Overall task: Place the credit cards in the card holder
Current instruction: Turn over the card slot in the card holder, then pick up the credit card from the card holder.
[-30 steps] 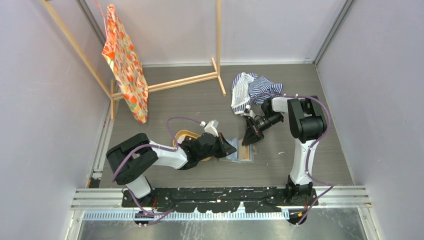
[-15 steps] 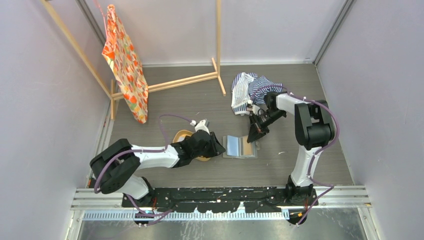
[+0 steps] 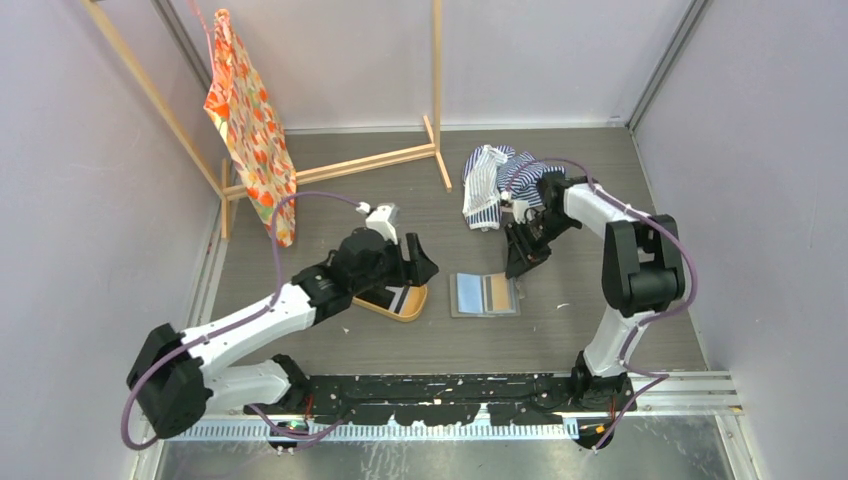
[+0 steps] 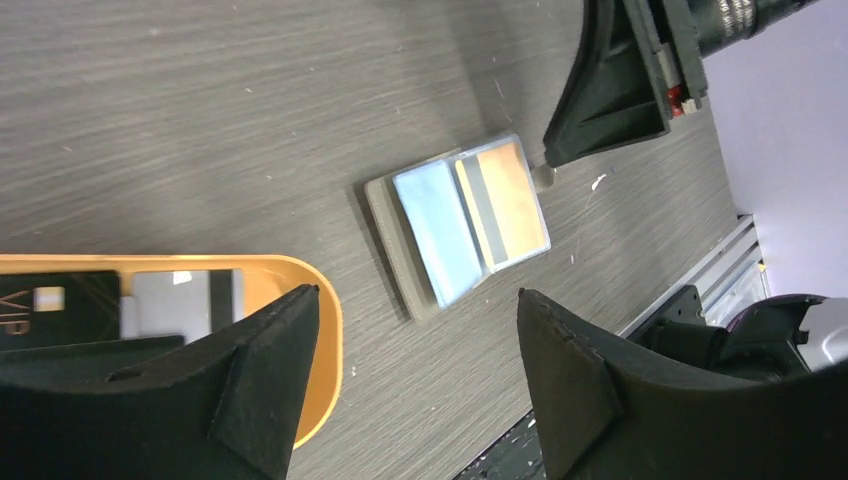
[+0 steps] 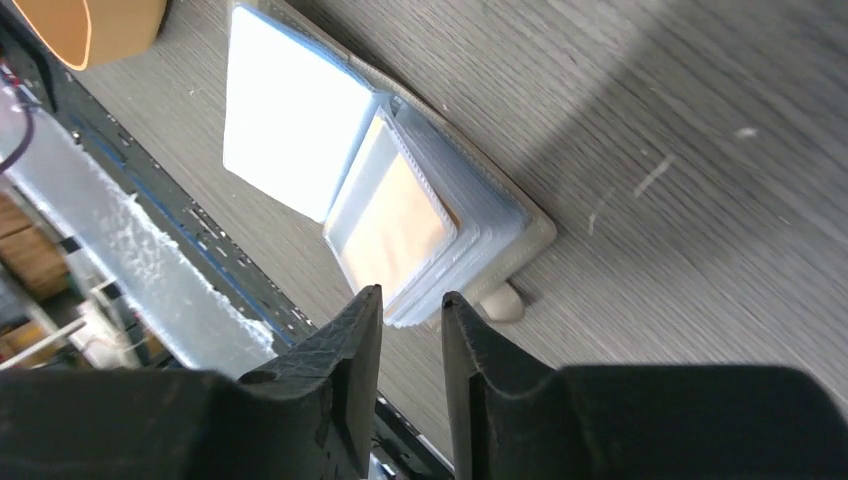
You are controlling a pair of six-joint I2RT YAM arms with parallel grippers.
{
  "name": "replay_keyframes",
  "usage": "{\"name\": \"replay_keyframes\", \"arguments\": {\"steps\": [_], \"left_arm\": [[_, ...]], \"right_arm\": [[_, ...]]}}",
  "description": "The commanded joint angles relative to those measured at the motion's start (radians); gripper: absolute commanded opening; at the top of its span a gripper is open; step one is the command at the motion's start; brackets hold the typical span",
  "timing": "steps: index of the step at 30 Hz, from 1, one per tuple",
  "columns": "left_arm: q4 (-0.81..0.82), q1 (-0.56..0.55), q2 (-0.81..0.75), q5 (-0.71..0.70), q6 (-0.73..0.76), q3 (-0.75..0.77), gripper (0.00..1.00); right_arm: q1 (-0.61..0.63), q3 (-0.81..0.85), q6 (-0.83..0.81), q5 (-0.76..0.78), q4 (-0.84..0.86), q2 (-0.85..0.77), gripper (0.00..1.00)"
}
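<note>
The card holder (image 3: pixel 484 294) lies open on the table, pale blue-grey inside, with an orange-tan credit card (image 4: pixel 505 195) showing in its right-hand sleeve. More credit cards, a black one (image 4: pixel 50 305) and a pale one (image 4: pixel 165 300), lie in the orange tray (image 3: pixel 415 312). My left gripper (image 3: pixel 420 272) hovers over the tray's right end, open wide and empty (image 4: pixel 418 293). Just past the holder's far right corner, my right gripper (image 3: pixel 517 265) stands open by a narrow gap (image 5: pixel 411 295). Its tips are at the edge of the sleeves (image 5: pixel 395 215), gripping nothing.
A striped cloth (image 3: pixel 500 180) is heaped behind the right gripper. At the back left, a wooden rack (image 3: pixel 380 160) carries an orange patterned bag (image 3: pixel 245 130). Grey walls close in both sides, and a metal rail (image 3: pixel 440 395) runs along the near edge.
My left gripper drew back left from the card holder to above the tray and opened. The right gripper opened and shifted slightly back. The holder now lies uncovered with the orange card inside.
</note>
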Motion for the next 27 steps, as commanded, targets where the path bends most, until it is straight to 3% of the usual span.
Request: {"name": "replay_keyframes", "arguments": {"steps": [1, 9, 15, 22, 27], "left_arm": [[-0.101, 0.076, -0.089, 0.094, 0.100, -0.011, 0.75], [-0.285, 0.155, -0.153, 0.049, 0.245, -0.019, 0.77], [-0.517, 0.156, 0.045, -0.004, 0.365, 0.157, 0.78], [-0.591, 0.133, 0.221, -0.140, 0.372, 0.243, 0.80], [-0.606, 0.133, 0.273, -0.115, 0.452, 0.253, 0.91]], "right_arm": [[-0.014, -0.005, -0.033, 0.071, 0.036, -0.157, 0.35], [-0.028, -0.072, -0.192, -0.155, 0.020, -0.332, 0.36], [-0.029, -0.081, -0.235, -0.220, -0.001, -0.342, 0.36], [-0.029, -0.084, -0.237, -0.232, -0.007, -0.328, 0.36], [-0.029, -0.081, -0.238, -0.239, -0.013, -0.318, 0.36]]}}
